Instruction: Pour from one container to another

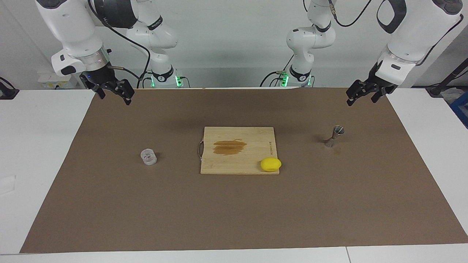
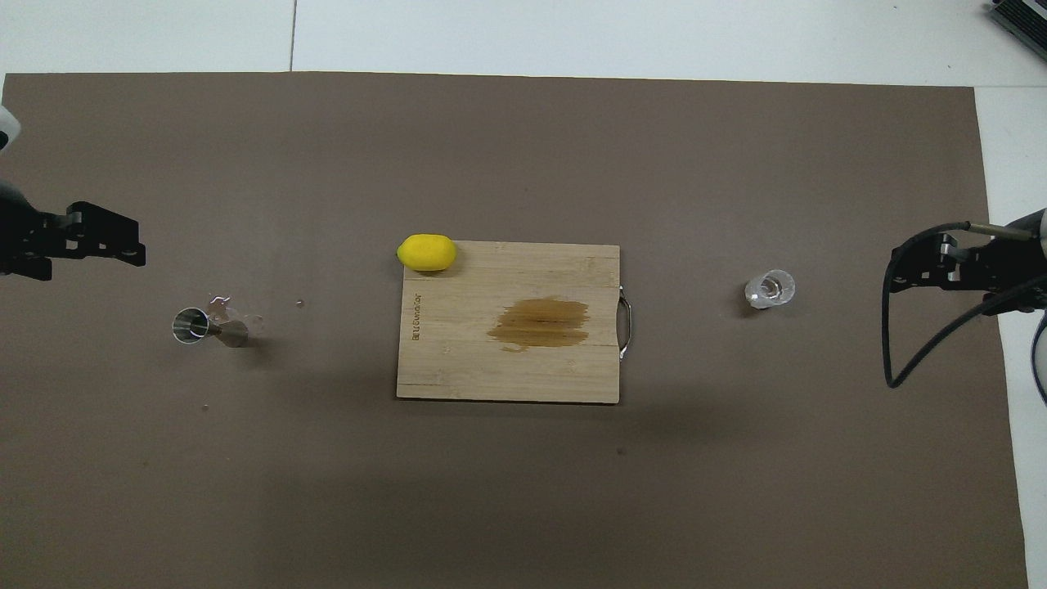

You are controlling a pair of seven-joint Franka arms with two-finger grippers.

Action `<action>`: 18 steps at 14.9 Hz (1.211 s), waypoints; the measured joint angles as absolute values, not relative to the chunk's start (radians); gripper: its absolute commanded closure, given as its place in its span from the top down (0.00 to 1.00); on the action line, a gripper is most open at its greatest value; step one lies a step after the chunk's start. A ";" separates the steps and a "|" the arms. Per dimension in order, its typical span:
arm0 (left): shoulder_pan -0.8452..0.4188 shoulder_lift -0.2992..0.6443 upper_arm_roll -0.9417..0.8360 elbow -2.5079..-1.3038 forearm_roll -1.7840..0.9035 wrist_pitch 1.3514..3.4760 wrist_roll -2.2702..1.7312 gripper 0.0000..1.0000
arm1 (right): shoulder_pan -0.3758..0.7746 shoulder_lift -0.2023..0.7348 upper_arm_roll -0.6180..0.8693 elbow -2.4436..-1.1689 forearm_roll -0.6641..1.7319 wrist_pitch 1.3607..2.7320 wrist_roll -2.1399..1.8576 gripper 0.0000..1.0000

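Note:
The clear squat cup [image 1: 148,157] stands on the brown mat toward the right arm's end; it also shows in the overhead view [image 2: 769,289]. The silvery hourglass jigger [image 1: 334,136] stands upright on the mat toward the left arm's end, and shows in the overhead view too [image 2: 208,328]. My left gripper [image 1: 361,96] hangs open and empty in the air over the mat's edge at its own end, apart from the jigger. My right gripper [image 1: 114,93] hangs open and empty over the mat's edge at its own end, apart from the cup.
A wooden cutting board [image 1: 219,160] with a brown stain lies mid-mat between cup and jigger. A yellow lemon [image 1: 271,164] rests at the board's corner farthest from the robots, toward the jigger. A few water drops [image 2: 221,304] lie beside the jigger.

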State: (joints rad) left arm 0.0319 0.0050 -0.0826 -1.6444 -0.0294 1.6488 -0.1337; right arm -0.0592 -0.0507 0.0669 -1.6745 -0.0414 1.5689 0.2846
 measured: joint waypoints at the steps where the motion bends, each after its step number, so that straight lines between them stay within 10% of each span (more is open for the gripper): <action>1: 0.032 -0.012 -0.083 -1.694 -0.029 1.700 -0.134 1.00 | -0.059 -0.051 0.067 -1.674 -0.041 1.569 0.285 1.00; 9: 0.032 -0.047 -0.083 -2.035 -0.029 2.116 -0.134 1.00 | -0.059 -0.051 0.067 -1.674 -0.041 1.569 0.285 1.00; 18: 0.049 0.035 -0.078 -2.092 -0.029 2.362 -0.128 1.00 | -0.059 -0.051 0.067 -1.674 -0.041 1.569 0.285 1.00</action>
State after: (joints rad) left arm 0.0495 0.0353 -0.0781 -2.0923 -0.0287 2.3620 -0.1276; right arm -0.0592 -0.0507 0.0669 -1.6745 -0.0414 1.5689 0.2846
